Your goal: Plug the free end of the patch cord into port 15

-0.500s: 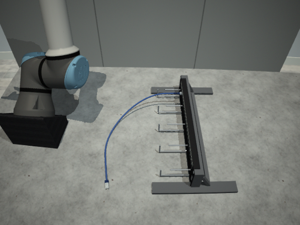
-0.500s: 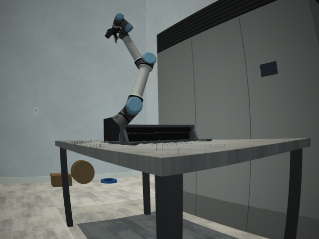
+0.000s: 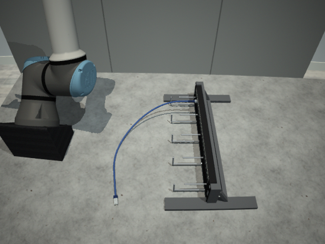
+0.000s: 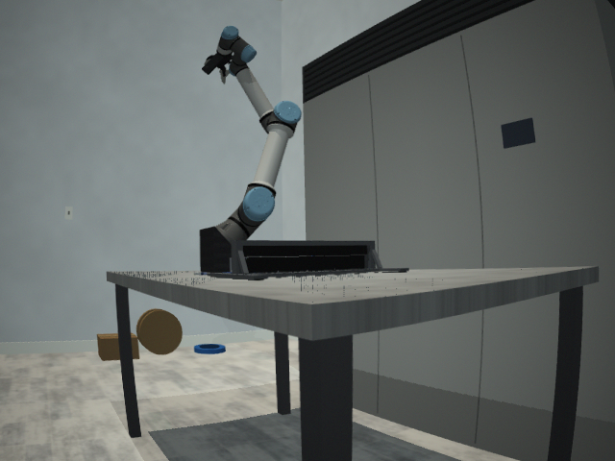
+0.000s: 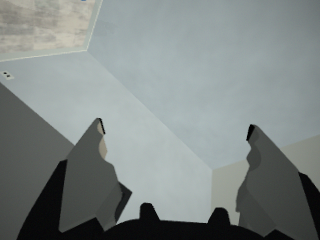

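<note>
The two grey wedge-shaped fingers of the black two-jaw gripper (image 5: pixel 175 131) stand at their widest, with nothing between them — only pale blue wall and a corner of the room show in the gap. In the exterior view the gripper (image 4: pixel 218 66) hangs high above the grey table (image 4: pixel 317 312), at the end of the white-and-grey six-joint arm with blue joint caps (image 4: pixel 270 149), well apart from everything on the table top. The arm rises from a black box-shaped pedestal (image 3: pixel 15 147) at the table's left in the top view. The thin blue patch cord (image 3: pixel 123 136) lies on the table in a long curve: one end is plugged into the dark grey free-standing rack (image 3: pixel 209 203) near its far end, and from there the cord sweeps leftward and toward the camera. Its free end — a small clear plug with a blue boot (image 3: pixel 115 200) — rests flat on the table, well left of the rack's near foot and untouched by the gripper. The rack stands upright on its two flat cross feet, with thin metal cable hooks (image 3: pixel 183 142) jutting from its port face toward the cord. Which way the plug's latch faces is too small to tell.
</note>
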